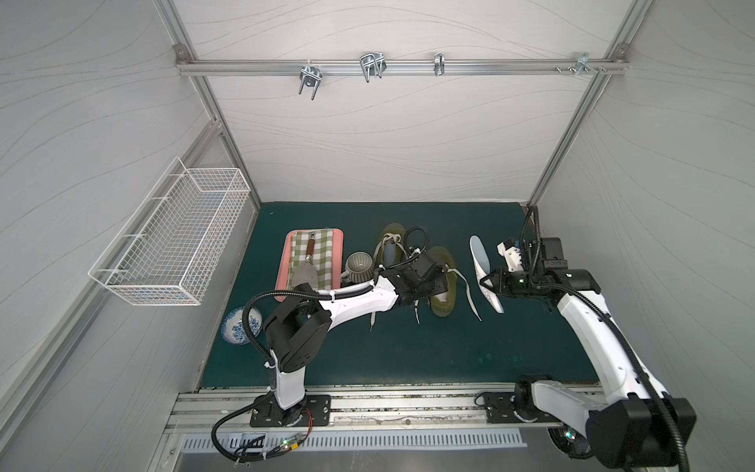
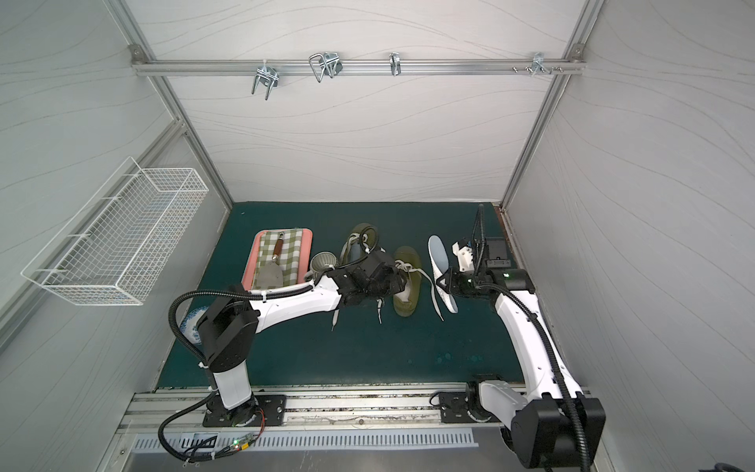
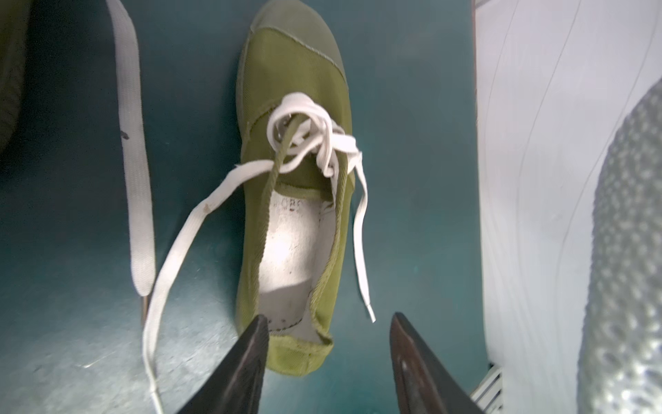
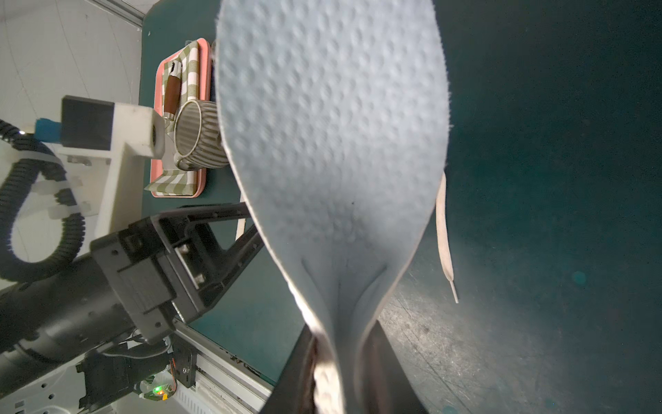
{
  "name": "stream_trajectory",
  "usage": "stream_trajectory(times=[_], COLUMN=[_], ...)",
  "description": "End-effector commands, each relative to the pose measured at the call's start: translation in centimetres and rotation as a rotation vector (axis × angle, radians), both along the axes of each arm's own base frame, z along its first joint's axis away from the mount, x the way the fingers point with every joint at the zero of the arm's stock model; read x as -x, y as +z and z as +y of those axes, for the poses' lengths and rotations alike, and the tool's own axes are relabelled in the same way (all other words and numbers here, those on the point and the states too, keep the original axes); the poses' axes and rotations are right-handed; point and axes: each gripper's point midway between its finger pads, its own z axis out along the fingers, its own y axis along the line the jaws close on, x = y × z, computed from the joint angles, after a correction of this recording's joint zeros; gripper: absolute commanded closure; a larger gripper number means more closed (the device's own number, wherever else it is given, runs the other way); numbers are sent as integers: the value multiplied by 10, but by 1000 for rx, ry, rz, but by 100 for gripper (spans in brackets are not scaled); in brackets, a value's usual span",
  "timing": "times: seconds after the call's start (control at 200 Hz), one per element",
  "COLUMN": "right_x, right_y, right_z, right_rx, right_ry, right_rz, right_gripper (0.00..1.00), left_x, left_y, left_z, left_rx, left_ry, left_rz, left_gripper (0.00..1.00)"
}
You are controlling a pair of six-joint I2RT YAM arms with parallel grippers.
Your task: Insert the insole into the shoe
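An olive green shoe [image 3: 293, 89] with loose white laces lies on the dark green mat, its pale lining showing through the mouth. My left gripper [image 3: 327, 321] hovers open just above its heel, holding nothing. In both top views this shoe [image 1: 443, 302] is partly hidden under my left wrist. To its right my right gripper [image 1: 488, 282] is shut on the narrow middle of a pale blue dimpled insole [image 4: 329, 143], held up on edge off the mat. The insole [image 2: 439, 261] stands apart from the shoe [image 2: 408, 286], with a lace between them.
A second olive shoe [image 1: 390, 245] lies behind my left wrist. A ribbed grey cup [image 1: 358, 265] stands beside a pink tray [image 1: 286, 261] holding a checked cloth and a spatula. A blue-and-white bowl [image 1: 237, 327] sits front left. A wire basket [image 1: 171, 245] hangs on the left wall.
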Motion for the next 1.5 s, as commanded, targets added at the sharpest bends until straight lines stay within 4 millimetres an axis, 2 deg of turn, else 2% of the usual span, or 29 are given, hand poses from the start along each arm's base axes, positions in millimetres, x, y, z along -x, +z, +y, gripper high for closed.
stream_trajectory(times=[0.0, 0.08, 0.265, 0.415, 0.585, 0.705, 0.825, 0.945, 1.055, 1.185, 1.335, 1.42, 1.47, 1.495], right_x=[9, 12, 22, 23, 19, 14, 9, 6, 7, 6, 4, 4, 4, 3], right_y=[0, 4, 5, 2, 4, 7, 6, 8, 9, 8, 8, 8, 9, 10], right_z=[3, 4, 4, 3, -3, -6, -8, -12, -11, -12, -21, -23, -31, -37], right_rx=[-2, 1, 42, 47, 18, -14, -26, -39, -52, -49, 1, 9, 45, 73], right_ry=[29, 37, 53, 41, 8, -8, -20, -37, -37, -40, -64, -73, -98, -117], right_rz=[-1, -12, -12, -11, -13, -5, -6, -9, -16, -18, -38, -42, -50, -61], right_gripper=[76, 76, 75, 75, 74, 74, 74, 74, 74, 74, 74, 74, 74, 75], left_x=[-4, 0, 7, 5, -13, -20, -9, 3, 8, 1, -22, -31, -31, -36], left_y=[46, 53, 67, 53, 34, 36, 32, 26, 17, 4, 1, -9, -19, -13], left_z=[-10, -10, 2, 8, 26, 17, 5, 1, -4, -10, -26, -30, -29, -32], left_rx=[-19, -96, -290, -360, -611, -675, -613, -578, -575, -602, -650, -697, -720, -727], left_ry=[-179, -319, -571, -718, -802, -935, -1156, -1334, -1436, -1492, -1460, -1477, -1505, -1500], left_rz=[-117, -138, -248, -270, -336, -483, -576, -620, -654, -679, -766, -799, -780, -795], left_gripper=[44, 45, 46, 47, 51, 52, 53, 55, 55, 56, 57, 58, 58, 58])
